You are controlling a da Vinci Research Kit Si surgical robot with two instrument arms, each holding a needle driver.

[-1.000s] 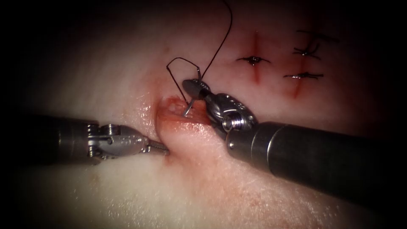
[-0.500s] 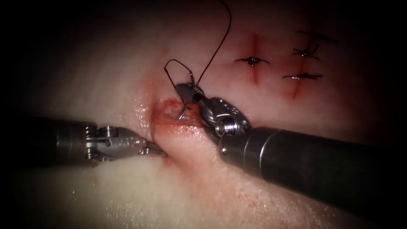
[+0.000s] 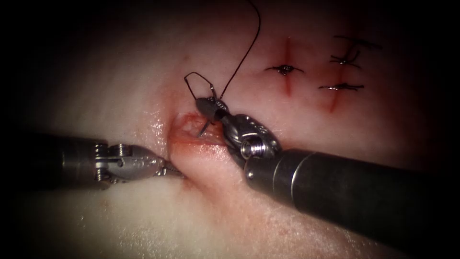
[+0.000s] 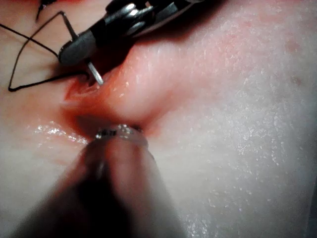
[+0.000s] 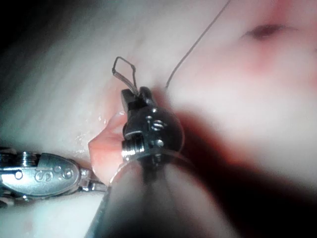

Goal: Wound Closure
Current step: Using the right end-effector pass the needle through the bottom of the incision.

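Observation:
The tissue (image 3: 143, 86) has an open red cut (image 3: 194, 130) at the middle. My left tool (image 3: 175, 169) comes in from the left, its jaws shut on the tissue's raised lip at the cut's lower left edge (image 4: 119, 133) (image 5: 93, 186). My right tool (image 3: 207, 105) is over the cut, shut on the curved needle (image 3: 205, 127) near mid-curve. The needle's tip points down into the cut's opening (image 4: 95, 75); whether it touches the tissue I cannot tell. Dark thread (image 3: 245, 56) runs from the needle's tail in a small loop (image 5: 124, 67) and away upward.
To the right of the open cut lie other short red cuts, each crossed by dark stitches (image 3: 285, 69) (image 3: 342, 87) (image 3: 346, 58). Red fluid wets the open cut's edges. The right tool's thick shaft (image 3: 345, 192) crosses the lower right.
The right tool has moved left and slightly down with the needle, bringing its tip closer over the cut. The left tool has drawn a little to the left, still holding the lip.

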